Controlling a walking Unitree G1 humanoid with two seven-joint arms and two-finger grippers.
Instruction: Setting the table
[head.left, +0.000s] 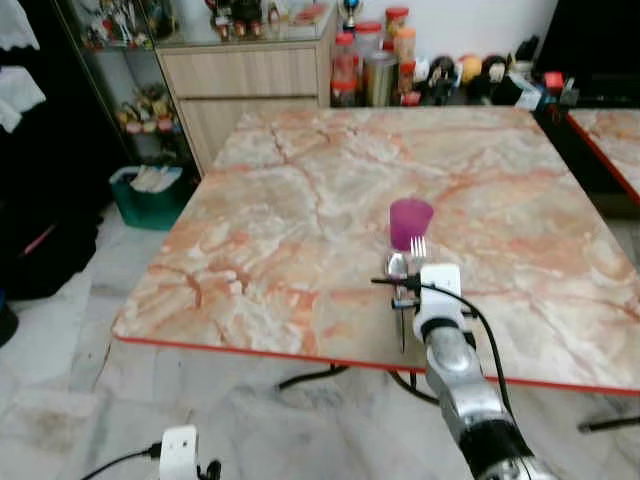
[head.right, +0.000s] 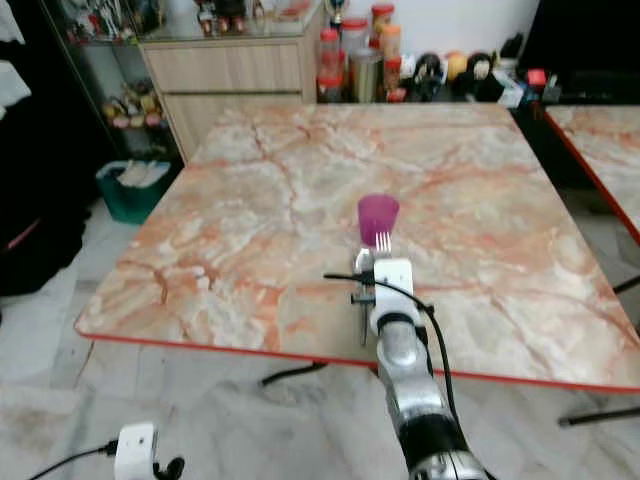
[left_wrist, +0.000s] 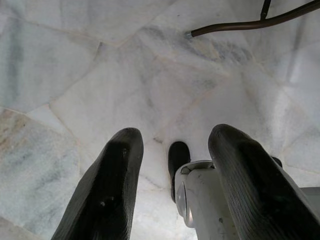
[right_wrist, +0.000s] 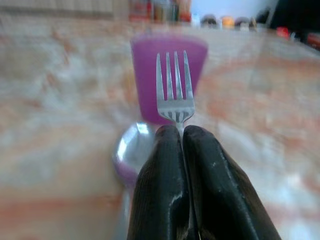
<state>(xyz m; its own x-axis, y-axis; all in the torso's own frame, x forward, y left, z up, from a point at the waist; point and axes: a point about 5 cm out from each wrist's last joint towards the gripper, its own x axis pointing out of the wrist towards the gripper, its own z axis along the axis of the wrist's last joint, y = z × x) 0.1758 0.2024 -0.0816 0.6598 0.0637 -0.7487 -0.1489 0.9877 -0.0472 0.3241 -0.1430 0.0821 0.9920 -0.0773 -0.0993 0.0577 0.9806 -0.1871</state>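
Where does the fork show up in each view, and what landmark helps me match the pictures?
Left eye view: fork held by the right gripper, just below the purple cup.
Right eye view: fork, centre, again below the cup.
Left wrist view: not in it; floor tiles beyond the open left gripper.
Right wrist view: fork upright at centre, in front of the cup.
Shared landmark: the purple cup.

R arm out front, L arm hanging low

R arm (head.left: 470, 390) reaches fwd, wrist up; right gripper (right_wrist: 182, 132) w/ both black fingers (right_wrist: 160, 185) pressed together, clamped on a fork (right_wrist: 174, 90), tines pointing ahead. Left gripper (left_wrist: 172, 150) points down by the robot's side, its fingers (left_wrist: 107, 190) spread apart w/ nothing between them
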